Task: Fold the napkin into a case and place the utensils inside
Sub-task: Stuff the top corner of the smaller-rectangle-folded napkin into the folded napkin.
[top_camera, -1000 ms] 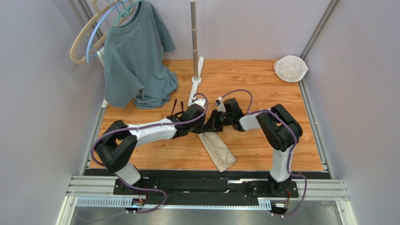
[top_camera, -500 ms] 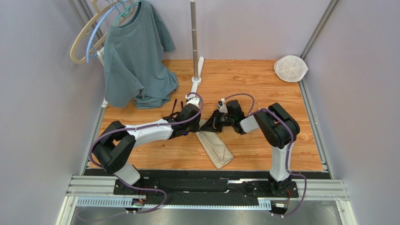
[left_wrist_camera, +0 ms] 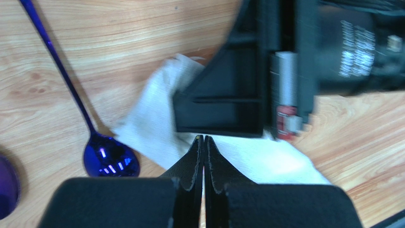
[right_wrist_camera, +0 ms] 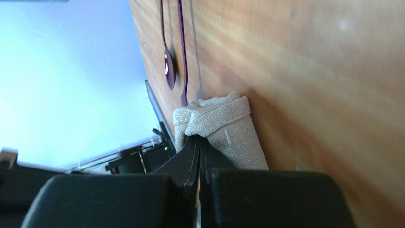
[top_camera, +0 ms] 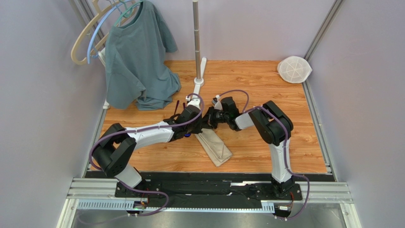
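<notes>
The beige napkin [top_camera: 216,148], folded into a narrow case, lies slanted on the wood table; it also shows in the left wrist view [left_wrist_camera: 152,123] and the right wrist view [right_wrist_camera: 228,128]. My right gripper [top_camera: 207,122] [right_wrist_camera: 199,138] is shut on the case's far end. My left gripper [top_camera: 197,127] [left_wrist_camera: 204,141] is shut, its tips over the same end, facing the right gripper's fingers [left_wrist_camera: 223,104]. One purple spoon [left_wrist_camera: 110,159] lies just left of the cloth, and a second bowl [left_wrist_camera: 5,185] shows at the frame edge. Both spoons [right_wrist_camera: 169,66] lie left of the napkin.
A grey-green T-shirt [top_camera: 138,61] hangs with hangers [top_camera: 90,33] at the back left. A metal pole on a white stand [top_camera: 197,47] rises behind the grippers. A white mesh disc [top_camera: 294,69] sits in the back right corner. Walls close both sides.
Both grippers have moved left and slightly back, and the napkin case has slid left with them. The right arm has stretched further across.
</notes>
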